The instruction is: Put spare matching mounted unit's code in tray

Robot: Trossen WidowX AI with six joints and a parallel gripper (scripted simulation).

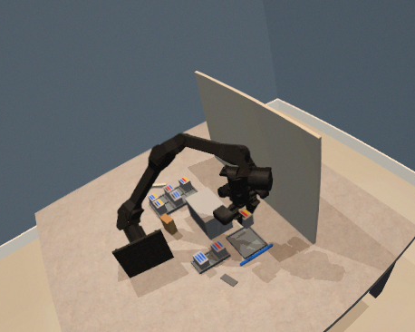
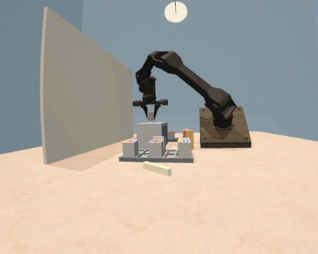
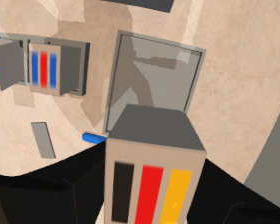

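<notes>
My gripper [image 1: 245,219] [image 2: 151,117] [image 3: 150,148] is shut on a grey block [image 1: 246,219] [image 2: 151,115] [image 3: 155,152] whose top has black, red and yellow stripes. It holds the block upright in the air, above the table. The shallow grey tray [image 1: 246,246] [image 3: 163,90] lies below; in the wrist view the block covers part of its lower edge. Nothing shows in the tray except shadow. Two striped spares sit in a small rack: one blue-red-blue [image 1: 217,247] [image 3: 44,69], one blue-striped [image 1: 200,258] [image 3: 9,65]. I cannot make out a printed code on the mounted unit's back.
A large grey box [image 1: 207,209] [image 2: 150,133] stands beside the gripper. Behind it, a rack [image 2: 156,159] holds several striped blocks. A tall panel [image 1: 276,168] [image 2: 87,90] stands close by. An orange block [image 1: 168,223] [image 2: 188,139], a blue rod [image 1: 256,255] and a grey plate [image 1: 228,279] [image 3: 43,140] lie about.
</notes>
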